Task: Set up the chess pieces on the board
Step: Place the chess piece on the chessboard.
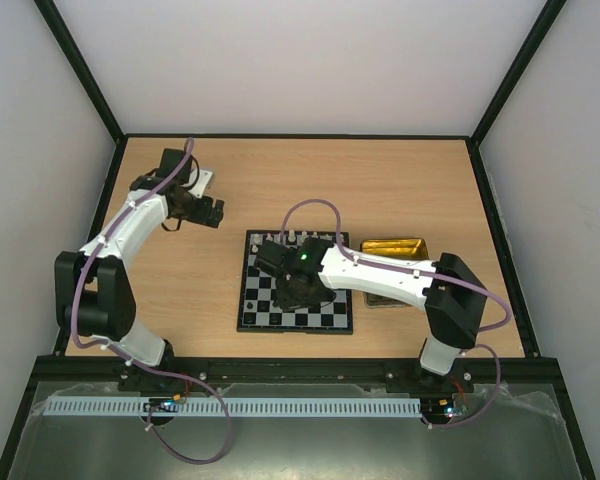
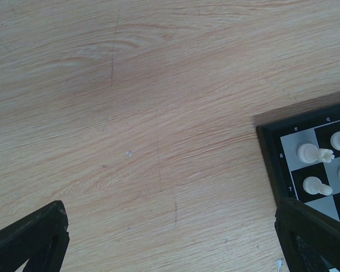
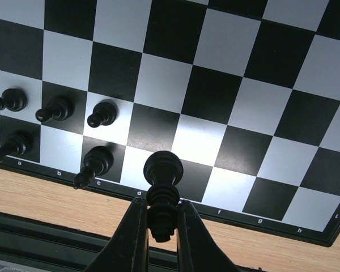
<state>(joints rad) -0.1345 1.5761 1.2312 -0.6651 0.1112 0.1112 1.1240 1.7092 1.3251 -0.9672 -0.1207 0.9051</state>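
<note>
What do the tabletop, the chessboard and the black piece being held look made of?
Tabletop: wood or wood-look laminate, matt, with visible grain. Chessboard: smooth and glossy, judging by the glare; plastic or coated metal, unclear. Black piece: probably moulded plastic, shiny highlights.

A gold tray (image 1: 395,246) rests on the wooden table (image 1: 380,180).

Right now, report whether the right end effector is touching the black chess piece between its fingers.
Touching. The right wrist view shows the right end effector clamping the black chess piece from both sides, no gap.
</note>
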